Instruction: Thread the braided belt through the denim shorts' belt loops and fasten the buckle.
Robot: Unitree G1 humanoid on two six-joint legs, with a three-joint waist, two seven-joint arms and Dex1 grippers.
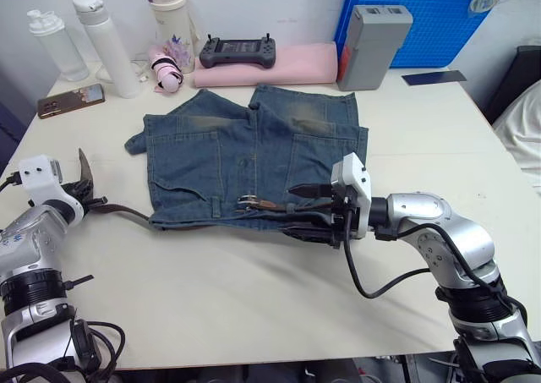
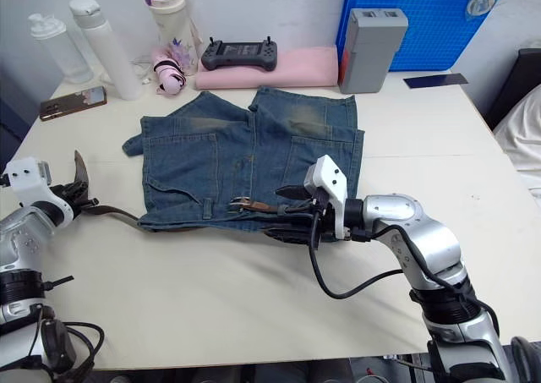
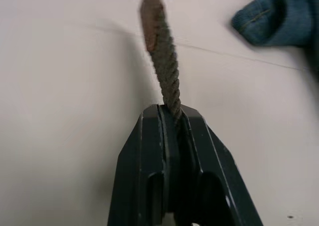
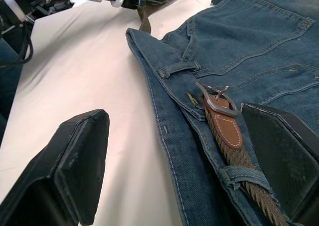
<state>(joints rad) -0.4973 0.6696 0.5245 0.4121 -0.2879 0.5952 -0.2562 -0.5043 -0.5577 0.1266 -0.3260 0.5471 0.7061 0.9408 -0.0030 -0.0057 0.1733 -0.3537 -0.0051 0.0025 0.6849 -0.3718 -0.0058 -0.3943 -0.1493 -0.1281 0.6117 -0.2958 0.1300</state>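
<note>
risk first: left gripper (image 1: 82, 199) at left edge of the head view pinches the belt (image 1: 127, 213) near its leather tip (image 3: 149, 21), fingers shut tight on the braid. a hard pull toward the left could drag the shorts (image 1: 254, 159) across the table (image 1: 254, 298), or draw the buckle (image 4: 215, 100) back toward the loops (image 4: 178, 67). right gripper (image 1: 306, 204), centre of frame, spread wide and holding nothing, astride the waistband by the buckle; if it closes, it may catch denim with the strap. pose: left forearm low at the table edge, gripper pointed inward. right arm bent at the elbow, reaching left, fingers level over the waistband. belt runs under the waistband from buckle to left gripper. buckle unfastened, lying centre-waist.
</note>
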